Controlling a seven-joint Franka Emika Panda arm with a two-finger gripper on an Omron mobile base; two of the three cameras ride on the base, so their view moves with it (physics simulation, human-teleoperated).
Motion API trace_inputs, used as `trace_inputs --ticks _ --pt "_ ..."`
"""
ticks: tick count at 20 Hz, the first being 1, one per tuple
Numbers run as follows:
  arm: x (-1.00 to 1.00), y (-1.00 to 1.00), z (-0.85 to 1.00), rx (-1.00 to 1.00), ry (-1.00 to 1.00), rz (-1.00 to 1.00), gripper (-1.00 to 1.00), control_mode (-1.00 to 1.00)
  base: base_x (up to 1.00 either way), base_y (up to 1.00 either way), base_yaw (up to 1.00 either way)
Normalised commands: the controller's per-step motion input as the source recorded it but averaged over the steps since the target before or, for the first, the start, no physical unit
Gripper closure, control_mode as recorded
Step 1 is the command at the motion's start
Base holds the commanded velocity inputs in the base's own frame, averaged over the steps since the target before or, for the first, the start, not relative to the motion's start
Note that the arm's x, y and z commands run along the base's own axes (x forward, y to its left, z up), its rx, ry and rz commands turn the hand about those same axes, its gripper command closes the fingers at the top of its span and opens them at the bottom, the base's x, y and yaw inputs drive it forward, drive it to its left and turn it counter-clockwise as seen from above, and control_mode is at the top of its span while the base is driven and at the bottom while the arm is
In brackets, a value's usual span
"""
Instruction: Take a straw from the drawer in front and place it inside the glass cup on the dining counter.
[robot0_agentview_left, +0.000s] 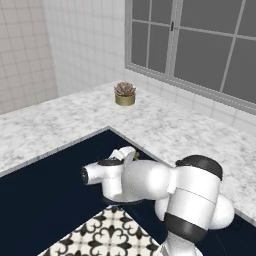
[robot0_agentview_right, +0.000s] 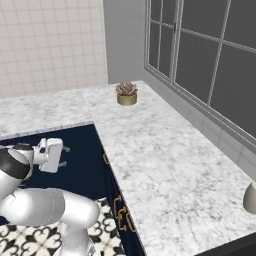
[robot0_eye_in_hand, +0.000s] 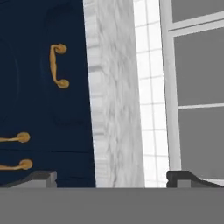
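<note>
The gripper (robot0_eye_in_hand: 112, 177) stands wide open with nothing between its two dark fingertips (robot0_eye_in_hand: 41, 177), which sit far apart at the bottom of the hand view, one before the navy cabinet front and the other before the window. In the right base view the gripper (robot0_agentview_right: 59, 155) is turned sideways, low in front of the navy cabinets, and in the left base view the hand (robot0_agentview_left: 127, 154) points at the inner corner of the cabinet run. Just ahead of the jaws in the hand view is the drawer (robot0_eye_in_hand: 48, 65), a dark navy front with one small brass handle (robot0_eye_in_hand: 57, 65) seen rolled on its side; it lies flush with the fronts around it, so it looks closed. Below it in that view are two more brass pulls (robot0_eye_in_hand: 17, 138), each on a navy cabinet door and cut off by the picture's edge. Beside the drawer runs the edge of the white-grey speckled marble countertop (robot0_eye_in_hand: 113, 96), and past that the white tiles and the grey window (robot0_eye_in_hand: 197, 65). Farther out, the marble countertop (robot0_agentview_right: 165, 165) bends in an L around the navy fronts. One tan pot with a reddish succulent (robot0_agentview_left: 125, 93) stands on it near the window wall, well apart from the arm. One rounded grey object (robot0_agentview_right: 250, 197) is cut off at the right edge of the right base view; I cannot tell what it is. The floor (robot0_agentview_left: 107, 232) has black-and-white patterned tiles. No writing or labels can be read.
</note>
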Motion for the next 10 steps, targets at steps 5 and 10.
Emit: trace_inputs --ticks 5,10 --pt "0.52 -0.24 -0.51 -0.27 -0.07 -0.08 -1.0 -1.0 0.0 0.0 0.0" --pt "0.51 -0.3 -0.52 -0.14 -0.03 -0.07 -1.0 -1.0 0.0 0.0 0.0"
